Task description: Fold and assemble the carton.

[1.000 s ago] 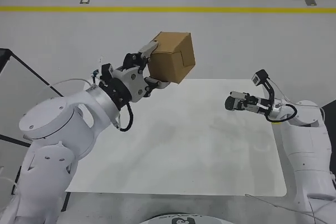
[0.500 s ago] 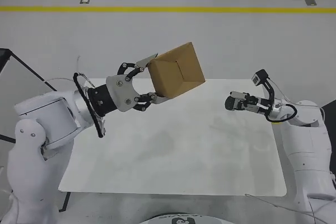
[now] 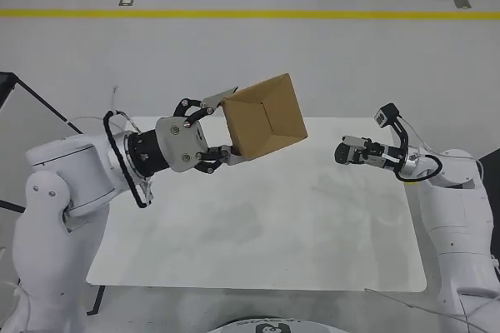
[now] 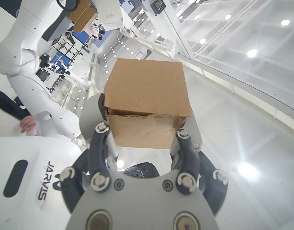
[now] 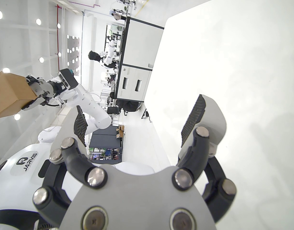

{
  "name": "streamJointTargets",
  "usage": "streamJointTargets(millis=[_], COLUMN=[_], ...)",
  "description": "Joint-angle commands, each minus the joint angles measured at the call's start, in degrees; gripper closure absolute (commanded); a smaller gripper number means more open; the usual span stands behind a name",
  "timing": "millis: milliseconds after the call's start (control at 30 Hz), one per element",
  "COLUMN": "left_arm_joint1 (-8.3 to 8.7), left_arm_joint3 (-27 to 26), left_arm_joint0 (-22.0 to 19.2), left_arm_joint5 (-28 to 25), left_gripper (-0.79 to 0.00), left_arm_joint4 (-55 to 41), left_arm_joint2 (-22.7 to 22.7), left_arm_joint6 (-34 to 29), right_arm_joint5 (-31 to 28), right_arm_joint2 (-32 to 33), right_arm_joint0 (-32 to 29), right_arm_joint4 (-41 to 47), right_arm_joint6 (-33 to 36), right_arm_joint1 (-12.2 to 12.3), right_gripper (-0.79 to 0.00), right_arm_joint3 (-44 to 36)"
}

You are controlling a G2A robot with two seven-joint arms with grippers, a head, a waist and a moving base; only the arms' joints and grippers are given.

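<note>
While left gripper clamps carton over table's 12 o'clock edge (carton partly cut off in right wrist cam), right gripper, approx. 2 o'clock, gapes empty.

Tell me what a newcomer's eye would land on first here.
The brown carton stands out first, clamped in the left tool and held tilted in the air above the far edge of the white table. Next comes the right tool, open and holding nothing, over the table's right side.
</note>
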Motion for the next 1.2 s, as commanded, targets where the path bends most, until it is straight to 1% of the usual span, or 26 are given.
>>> streamJointTargets(millis=[0,33,100,200,333,500,767,833,867,900,967,1033,1067,1167], left_arm_joint1=[-0.14,-0.14,0.00,0.10,0.22,0.29,0.29,0.26,0.24,0.29,0.49,0.90,1.07,1.67], left_arm_joint3=[0.51,0.66,-0.32,-0.42,-1.05,-1.02,-0.92,-1.76,-2.44,-3.29,-4.56,-5.45,-5.31,-3.95], left_arm_joint0=[1.22,2.05,3.31,5.99,8.41,9.72,9.83,9.64,9.19,8.65,7.29,6.02,5.69,5.46], left_arm_joint5=[-1.70,-2.06,-0.25,0.74,1.90,1.75,1.40,0.13,-1.43,-1.76,-2.03,-1.26,-2.03,-6.99], left_gripper=[0.000,0.000,0.000,0.000,0.000,0.000,0.000,0.000,0.000,0.000,0.000,0.000,0.000,0.000], left_arm_joint4=[-1.52,-1.96,-1.34,-1.81,-0.96,0.48,0.50,1.75,4.01,7.15,15.51,25.88,30.11,42.55], left_arm_joint2=[0.04,-0.36,-1.40,-3.27,-4.89,-5.57,-5.62,-5.67,-6.05,-6.16,-6.43,-6.11,-5.81,-5.47], left_arm_joint6=[-2.72,-4.04,-7.06,-11.93,-16.10,-18.22,-18.12,-18.10,-18.05,-18.15,-19.45,-22.33,-24.95,-33.76], right_arm_joint5=[0.00,0.00,0.00,0.00,0.00,0.00,0.00,0.00,0.00,0.00,0.00,0.00,0.00,0.00], right_arm_joint2=[0.00,0.00,0.00,0.00,0.00,0.00,0.00,0.00,0.00,0.00,0.00,0.00,0.00,0.00], right_arm_joint0=[0.00,0.00,0.00,0.00,0.00,0.00,0.00,0.00,0.00,0.00,0.00,0.00,0.00,0.00], right_arm_joint4=[0.00,0.00,0.00,0.00,0.00,0.00,0.00,0.00,0.00,0.00,0.00,0.00,0.00,0.00], right_arm_joint6=[0.00,0.00,0.00,0.00,0.00,0.00,0.00,0.00,0.00,0.00,0.00,0.00,0.00,0.00], right_arm_joint1=[0.00,0.00,0.00,0.00,0.00,0.00,0.00,0.00,0.00,0.00,0.00,0.00,0.00,0.00], right_gripper=[-0.785,-0.785,-0.785,-0.785,-0.785,-0.785,-0.785,-0.785,-0.785,-0.785,-0.785,-0.785,-0.785,-0.785], right_arm_joint3=[0.00,0.00,0.00,0.00,0.00,0.00,0.00,0.00,0.00,0.00,0.00,0.00,0.00,0.00])
